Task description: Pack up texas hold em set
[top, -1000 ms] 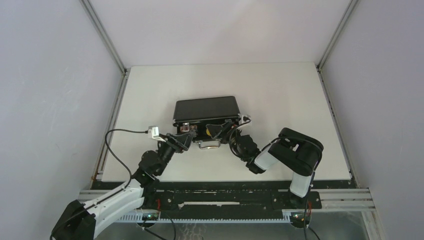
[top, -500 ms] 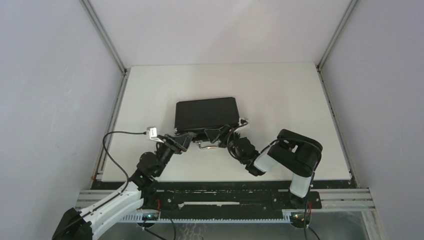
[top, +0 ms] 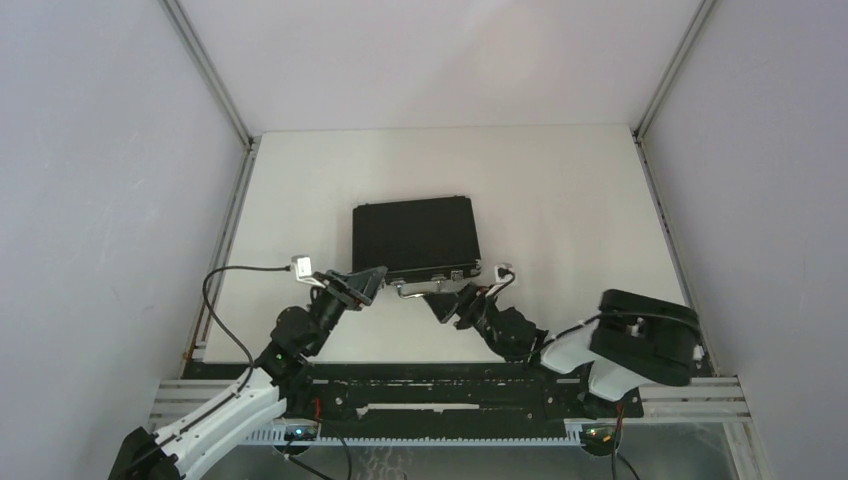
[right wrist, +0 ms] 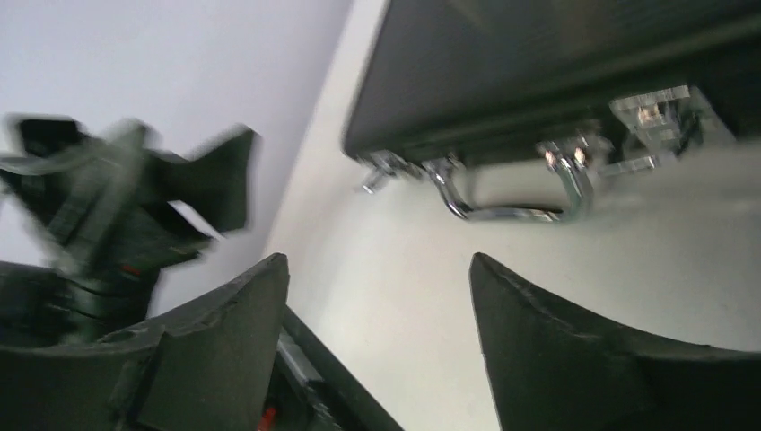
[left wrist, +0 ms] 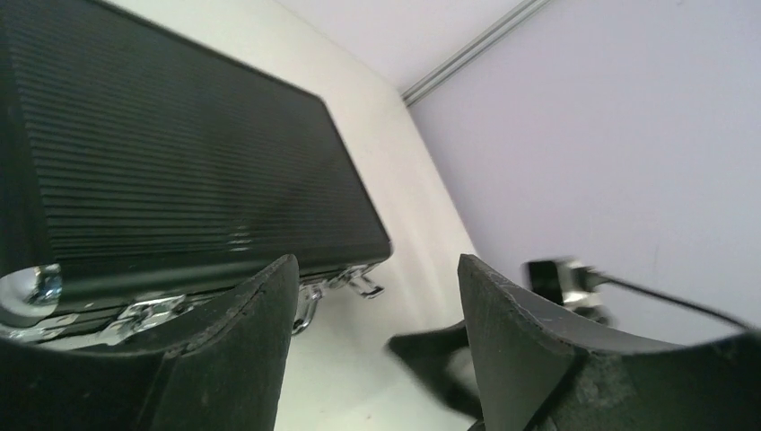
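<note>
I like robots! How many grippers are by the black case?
2. The left gripper is open near the case's near left corner; the right gripper is open just in front of its metal handle. Neither holds anything.

Item: case [top: 415, 238], small, black, rectangular, with a finely ribbed lid. Lid is down; the contents are out of sight. It lies flat on the white table [top: 560, 200], a little left of centre, its long sides running left to right and turned slightly out of square.

Fittings, all on the near long edge:
- Curved metal handle [top: 420, 289], lying out flat toward the near side.
- Bright metal latches [right wrist: 651, 112], one either side of the handle; whether they are fastened cannot be told.
- Silver corner cap [left wrist: 31, 285] at the near left corner.
</note>
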